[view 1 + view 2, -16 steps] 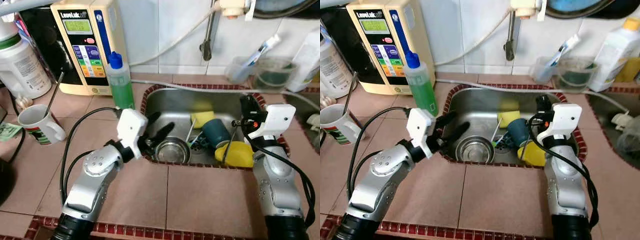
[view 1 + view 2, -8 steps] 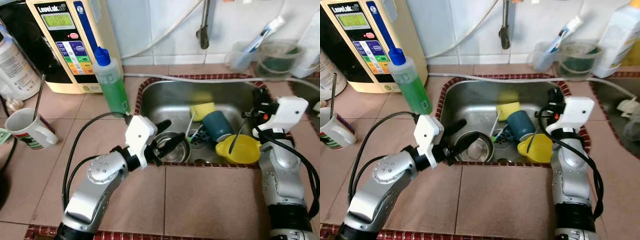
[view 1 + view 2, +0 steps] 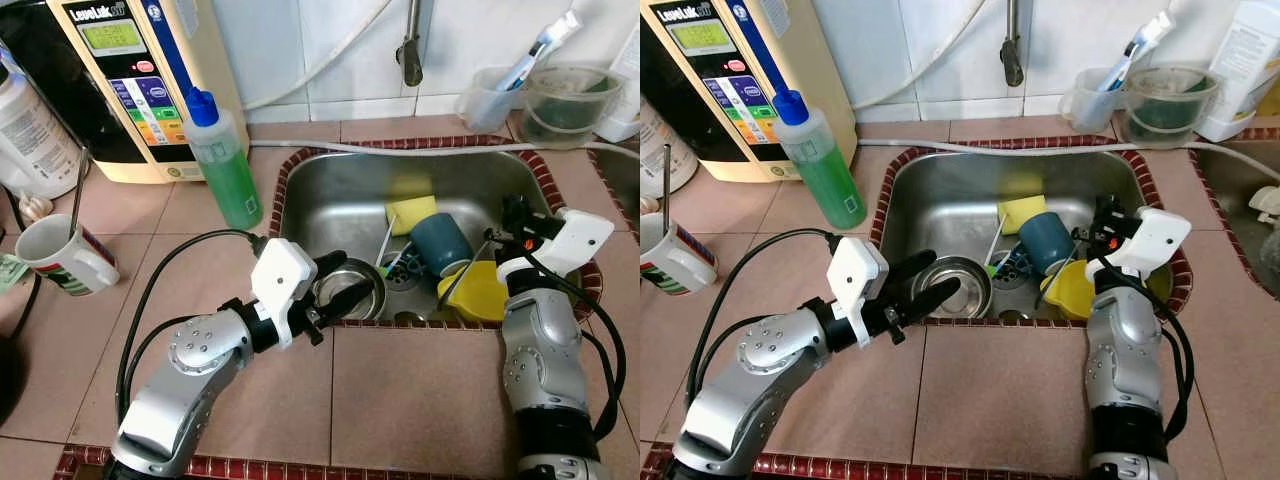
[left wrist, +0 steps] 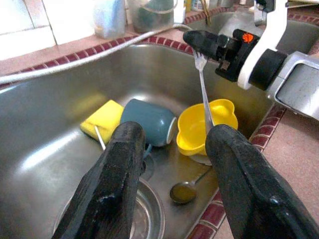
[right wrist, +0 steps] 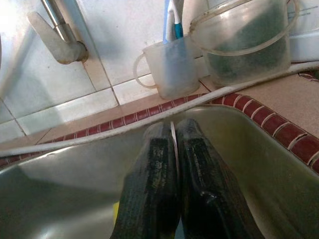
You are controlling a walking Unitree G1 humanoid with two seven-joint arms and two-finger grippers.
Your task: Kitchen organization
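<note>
Over the steel sink (image 3: 330, 205), right side, the right gripper (image 3: 1102, 222) has its fingers pressed together on a fork (image 4: 203, 89), which hangs tines-up and slanting down toward the yellow bowl (image 3: 480, 290). Left gripper (image 3: 335, 285) hovers at the sink's near rim, fingers (image 4: 117, 184) spread apart, holding nothing, above a round steel bowl (image 3: 350, 290). Between the two grippers lie a dark teal cup (image 3: 442, 243) on its side, a yellow sponge (image 3: 412, 212) and a spoon (image 4: 184, 190) on the sink floor. Green soap bottle (image 3: 222, 165) stands on the tile counter just left of the sink; white mug (image 3: 60, 258) further left. Toothbrush cup (image 5: 172, 64) and clear container (image 5: 246, 42) sit behind the sink.
</note>
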